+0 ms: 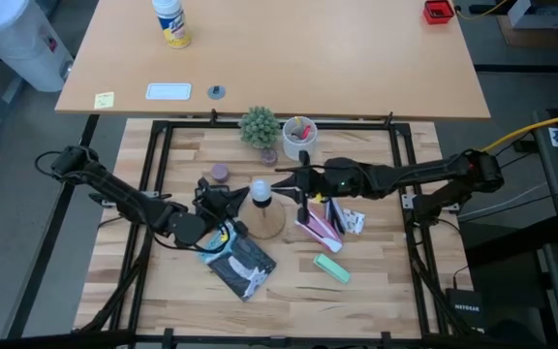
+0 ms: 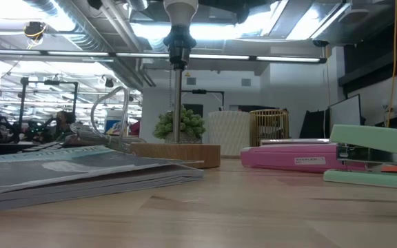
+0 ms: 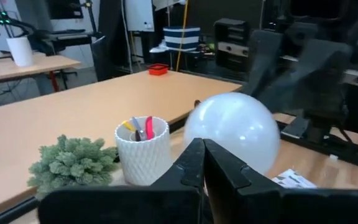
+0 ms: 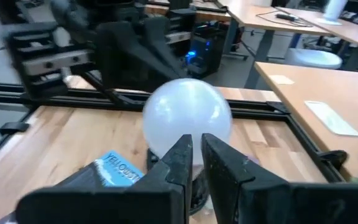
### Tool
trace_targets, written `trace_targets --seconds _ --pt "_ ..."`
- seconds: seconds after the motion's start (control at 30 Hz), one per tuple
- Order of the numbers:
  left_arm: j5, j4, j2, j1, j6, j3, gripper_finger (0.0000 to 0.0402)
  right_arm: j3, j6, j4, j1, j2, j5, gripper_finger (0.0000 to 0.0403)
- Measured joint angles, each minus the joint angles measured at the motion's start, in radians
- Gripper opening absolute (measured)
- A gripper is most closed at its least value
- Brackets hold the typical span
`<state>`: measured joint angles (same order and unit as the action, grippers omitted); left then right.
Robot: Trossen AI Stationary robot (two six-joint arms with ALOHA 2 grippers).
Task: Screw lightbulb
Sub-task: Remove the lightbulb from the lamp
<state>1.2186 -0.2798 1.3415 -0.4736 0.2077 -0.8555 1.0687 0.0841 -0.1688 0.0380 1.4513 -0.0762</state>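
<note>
Mid-tabletop, the bulb (image 1: pixel 259 189) sits atop the stand (image 1: pixel 267 219), left gripper (image 1: pixel 232 197) and right gripper (image 1: pixel 284 179) flanking it, jaws closed, empty.

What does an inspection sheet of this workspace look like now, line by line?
Surface: wooden table, framed by black rails.
Job's things: lightbulb upright in the socket of the wooden stand.
Clutter: booklet, green stapler, pink stapler, small plant, white cup with pens.
Grippers: left gripper and right gripper shut, flanking the bulb.
Cables: yellow cable at right.
Surroundings: second table with a bottle.
</note>
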Motion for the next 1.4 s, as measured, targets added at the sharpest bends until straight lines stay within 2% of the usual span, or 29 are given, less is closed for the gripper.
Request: trace_targets --seconds 0.17,0.43,0.6,0.87,1.07,1.4 --pt "-0.056 0.007 0.003 -0.025 0.016 -0.001 0.0001 0.000 0.003 -0.014 -0.002 0.004 -0.039 0.0044" --pt "-0.043 0.010 0.004 -0.040 0.021 0.001 0.0001 0.000 0.009 -0.019 -0.001 0.008 -0.054 0.0044" --pt "-0.036 0.009 0.004 -0.040 0.022 0.000 0.0001 0.000 0.047 -0.018 -0.001 0.008 -0.106 0.0044" --pt "-0.030 -0.007 0.004 -0.040 -0.008 0.000 0.0001 0.000 0.055 -0.010 0.001 -0.011 -0.107 0.0044" --pt "-0.004 -0.097 0.004 -0.040 -0.141 0.000 0.0001 0.000 0.101 0.004 0.001 -0.073 -0.107 0.0044" --pt "0.169 -0.320 0.003 -0.039 -0.454 -0.001 0.0001 0.000 0.212 0.039 0.001 -0.211 -0.186 0.0044"
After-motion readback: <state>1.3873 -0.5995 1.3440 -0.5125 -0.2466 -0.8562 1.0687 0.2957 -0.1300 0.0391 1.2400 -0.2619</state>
